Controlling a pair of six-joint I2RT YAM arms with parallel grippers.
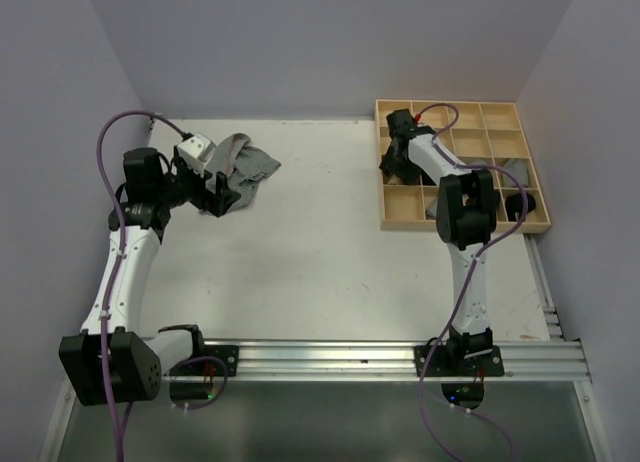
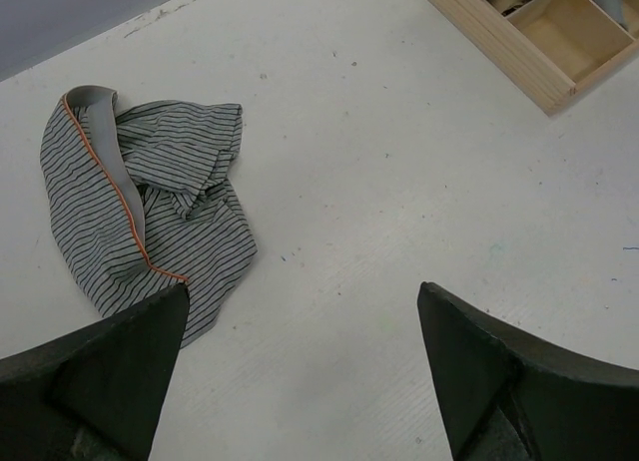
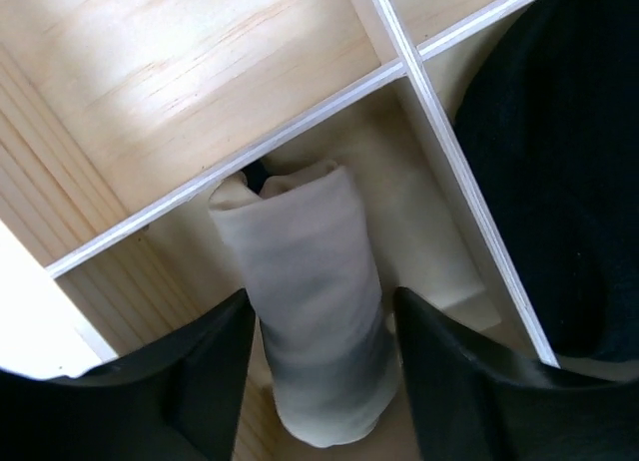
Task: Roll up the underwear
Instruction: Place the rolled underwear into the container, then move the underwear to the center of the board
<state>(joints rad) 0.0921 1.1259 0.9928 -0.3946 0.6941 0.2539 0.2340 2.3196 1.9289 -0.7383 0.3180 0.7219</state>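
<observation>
A grey striped underwear (image 2: 150,202) with an orange-edged waistband lies crumpled on the white table, also in the top view (image 1: 252,165). My left gripper (image 2: 303,291) hovers open just right of it, nothing between its fingers; from above it (image 1: 222,194) sits at the cloth's near-left edge. A rolled beige underwear (image 3: 310,301) lies in a compartment of the wooden tray (image 3: 300,127). My right gripper (image 3: 321,296) straddles that roll with its jaws open, a gap showing on the right side. Seen from above, the right gripper (image 1: 392,167) is down in the tray's left column.
The wooden grid tray (image 1: 500,112) stands at the back right, its corner in the left wrist view (image 2: 519,57). A black garment (image 3: 549,162) fills the neighbouring compartment. More dark and grey cloth (image 1: 512,187) sits in the tray's right cells. Purple walls close in on both sides.
</observation>
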